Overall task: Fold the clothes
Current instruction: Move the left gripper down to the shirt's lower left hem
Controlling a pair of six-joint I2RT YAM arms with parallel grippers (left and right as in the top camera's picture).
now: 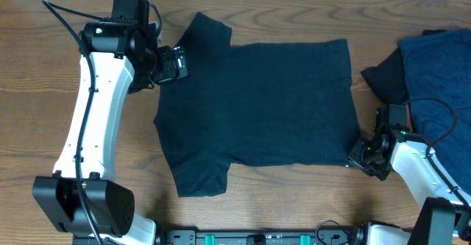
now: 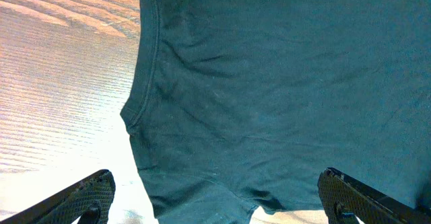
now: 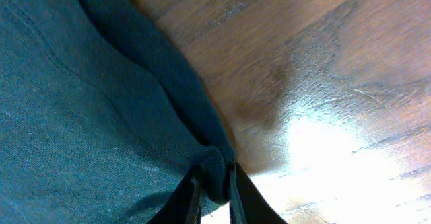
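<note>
Right hand: the right hand [image 3: 214,187] is pressed together on a fold of fabric. Its two dark fingers [image 3: 250,207] pinch the edge of the T-shirt, with cloth bunched between them.
Right hand's place: at the T-shirt's lower right corner in the overhead view [image 1: 366,155], low against the desk.
Left hand: the left hand [image 2: 219,200] is spread wide, holding nothing. One finger [image 2: 87,197] shows at each side of the wrist view, with fabric lying between and beyond them.
Left hand's place: at the T-shirt's upper left part, just below the upper sleeve [image 1: 173,62].
T-shirt: the T-shirt [image 1: 257,105] is very dark teal-black with short sleeves. It lies spread flat on the desk, both sleeves at its left end and the straight hem at its right end.
T-shirt's edge: a stitched seam [image 2: 145,69] runs down the fabric's left side in the left wrist view, bare wood beside it.
Blue garment: a blue garment [image 1: 441,68] lies heaped to the right of the T-shirt. It is near the T-shirt but apart from it, with a darker piece at its left side.
Left arm: the white left arm [image 1: 92,120] runs down the T-shirt's left side.
Desk: the brown wood-grain desk [image 1: 294,197] shows all around the T-shirt.
</note>
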